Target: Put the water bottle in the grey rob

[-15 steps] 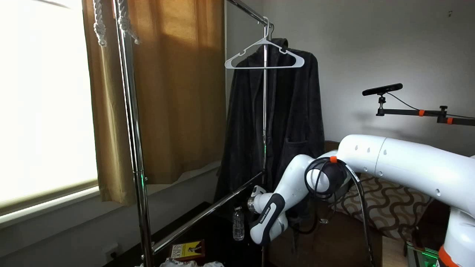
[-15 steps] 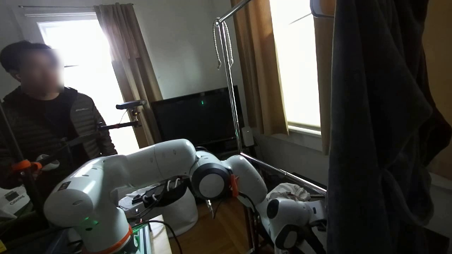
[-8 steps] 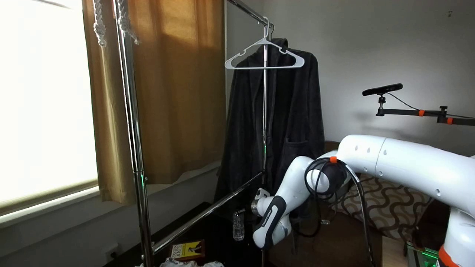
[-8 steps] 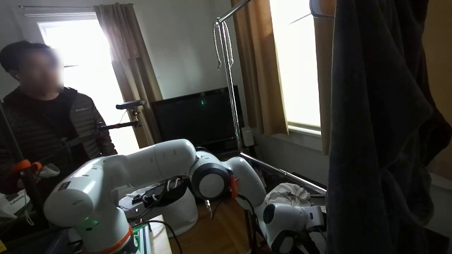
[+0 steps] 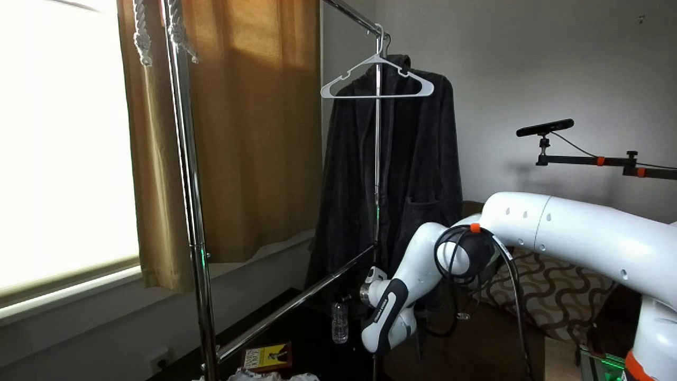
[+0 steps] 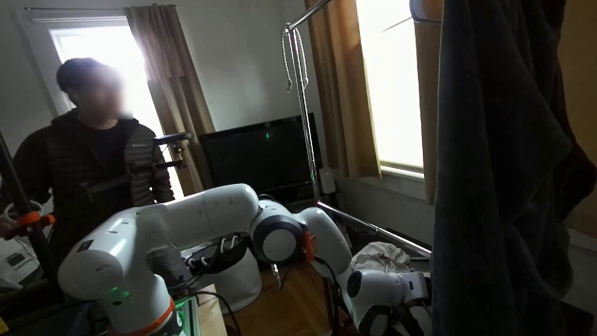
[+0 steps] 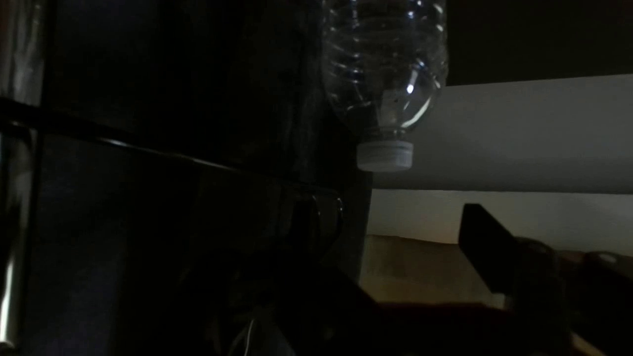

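The water bottle (image 5: pixel 340 324) is clear with a pale cap and stands upright on a dark surface beside the rack. The wrist view has it upside down, cap end toward my gripper (image 7: pixel 390 232). My jaws stand apart with nothing between them; one of the fingers (image 7: pixel 487 247) is a plain dark shape, the opposite one is barely visible in the dark. In an exterior view the gripper (image 5: pixel 346 298) is close by the bottle's top, partly covering the cap. Behind the arm hangs the dark grey rob (image 5: pixel 344 169), with a pocket on its front; it fills the right side (image 6: pixel 489 163) in an exterior view.
A chrome rack rail (image 5: pixel 299 301) runs low past the bottle, and a rack post (image 5: pixel 193 211) rises at its near end. A yellow-red book (image 5: pixel 267 357) lies nearby. A white hanger (image 5: pixel 376 97) hangs before the rob. A person (image 6: pixel 98 154) stands behind the arm's base.
My wrist has turned and drawn back slightly to the right, bringing a dark finger into sight by the bottle's top. The bottle stays in place. The person has moved to the right.
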You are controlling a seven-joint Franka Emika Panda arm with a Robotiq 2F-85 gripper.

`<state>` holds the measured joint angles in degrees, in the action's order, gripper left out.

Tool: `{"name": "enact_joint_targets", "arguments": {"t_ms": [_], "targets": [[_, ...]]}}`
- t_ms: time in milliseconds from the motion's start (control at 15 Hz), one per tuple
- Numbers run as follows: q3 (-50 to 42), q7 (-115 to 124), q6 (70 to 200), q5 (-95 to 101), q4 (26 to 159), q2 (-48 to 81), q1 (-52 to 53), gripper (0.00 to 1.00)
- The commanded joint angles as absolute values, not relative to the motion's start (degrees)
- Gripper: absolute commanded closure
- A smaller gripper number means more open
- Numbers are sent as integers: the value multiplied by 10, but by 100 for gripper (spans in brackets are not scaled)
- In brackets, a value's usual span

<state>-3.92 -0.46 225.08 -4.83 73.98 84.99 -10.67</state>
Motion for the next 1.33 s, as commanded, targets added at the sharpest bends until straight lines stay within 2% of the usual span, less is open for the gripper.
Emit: {"name": "enact_joint_targets", "arguments": {"t_ms": [0, 200, 400, 1000, 1267], "targets": [[-39, -5, 2251, -48, 740, 850, -107, 6], [-69, -88, 2231, -173, 750, 845, -60, 0], [-99, -152, 2207, -271, 735, 856, -14, 0], [-104, -233, 2204, -366, 731, 856, 23, 0], [-107, -184, 2193, -301, 722, 856, 0, 0]]}}
